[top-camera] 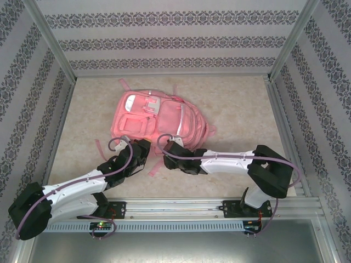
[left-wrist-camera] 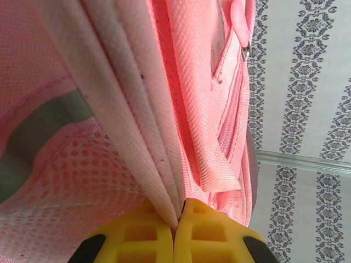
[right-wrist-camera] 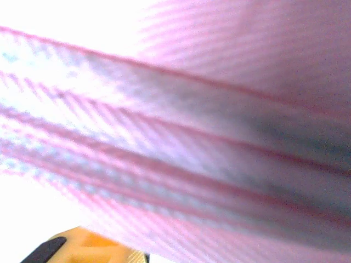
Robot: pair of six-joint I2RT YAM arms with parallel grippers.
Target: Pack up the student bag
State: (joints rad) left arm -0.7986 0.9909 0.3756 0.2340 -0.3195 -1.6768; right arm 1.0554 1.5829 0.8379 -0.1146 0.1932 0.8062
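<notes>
patterned wallpaper on three sides, speckled beige table (top-camera: 236,109) with metal rails.

top view: pink backpack (top-camera: 156,118) lies flat, a bit left of frame centre. its long axis runs on a diagonal from upper left to lower right. the pocket side faces up, with a white panel at upper left and loose straps trailing to the lower left. both arms reach to its lower edge. left gripper (top-camera: 140,152) is at the bag's lower-left part, right gripper (top-camera: 170,149) just beside it at lower centre. the bag lies up-frame from both. neither arm is clearly nearer, since both are at the fabric. fingers are too small to read here.

left wrist view: wallpaper and a rail on the right side. the backpack (left-wrist-camera: 186,109) hangs close, its folds running down from the top to meet at bottom centre. there the left gripper (left-wrist-camera: 178,211) has its yellow fingers (left-wrist-camera: 211,235) pressed together, pinching a fold of pale and pink cloth. there is a grey stripe at left, mesh at lower left and a zipper pull at upper right.

right wrist view: blown-out white background, very blurry. ribbed pink backpack (right-wrist-camera: 219,137) fabric crosses the frame from upper left to lower right, right against the lens. one yellow finger (right-wrist-camera: 93,246) shows at lower left. can't tell if the right fingers are spread or gripping anything.

likely next move: the left pinch holds the edge while the right works the opening, which lies up-frame.
</notes>
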